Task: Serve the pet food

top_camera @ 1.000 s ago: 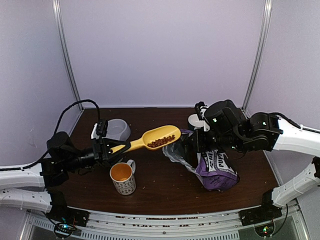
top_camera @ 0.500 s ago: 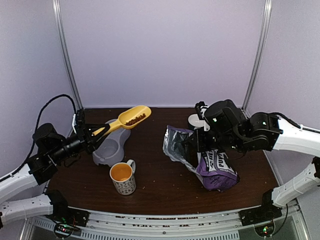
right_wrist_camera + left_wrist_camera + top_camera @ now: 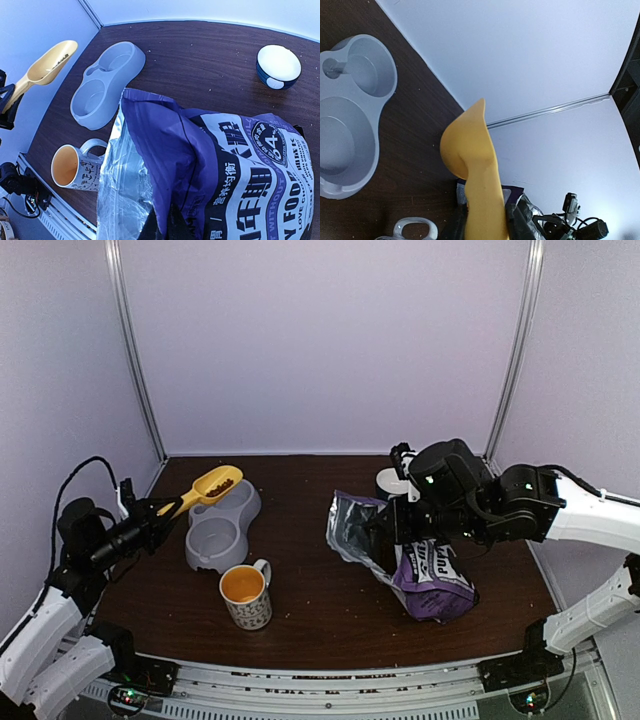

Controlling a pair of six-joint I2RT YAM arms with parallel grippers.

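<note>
Yellow is what has moved: your left gripper [image 3: 150,514] has carried the scoop [image 3: 205,487] away from the bag's mouth, across the table, and up near the far-left edge of the grey double bowl [image 3: 212,542]. Its fingers [image 3: 518,226] are clamped on the handle, one on each side. The pet food [image 3: 222,482], a small heap of brown pellets, lies in the scoop's cup, and both wells of the bowl look empty. You are, I judge, one tip of the wrist from serving. The right wrist view puts the cup to the left of the bowl, though, so it may need to come in over a well first.

Your right gripper [image 3: 386,527] has not shifted. It pinches the lip of the purple bag [image 3: 432,578] and holds the mouth open. That bag is crinkly, floppy film with a silver lining. The bowl is smooth moulded plastic with two round wells, and the scoop is rigid and glossy. The patterned mug [image 3: 246,600], orange inside, stands just in front of the bowl.
</note>
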